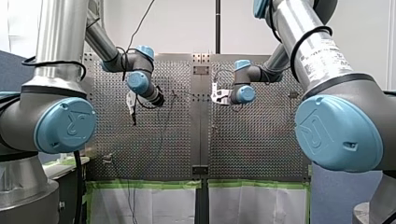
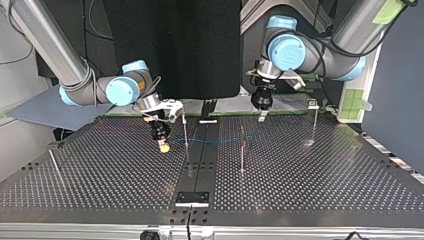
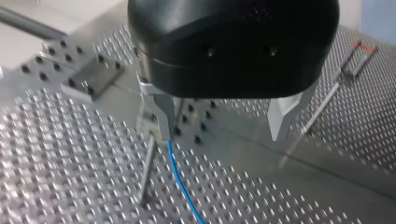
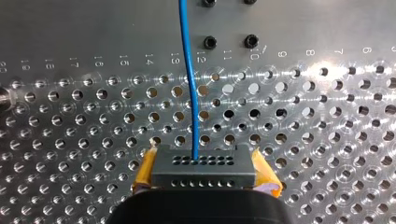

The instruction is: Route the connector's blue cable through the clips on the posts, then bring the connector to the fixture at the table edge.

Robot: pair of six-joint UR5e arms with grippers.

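Routing looks unfinished. The right gripper (image 4: pixel 204 174) clamps the connector (image 4: pixel 203 163) between its yellow pads (image 4: pixel 145 170), well back from the fixture (image 2: pixel 192 198), so delivery is yet to come. The blue cable (image 2: pixel 220 140) stretches across beyond the fixture, past two posts (image 2: pixel 242 155); whether they hold it cannot be told. The left gripper (image 3: pixel 222 135) hangs with fingers spread, the cable passing just beside one (no container shows anywhere).
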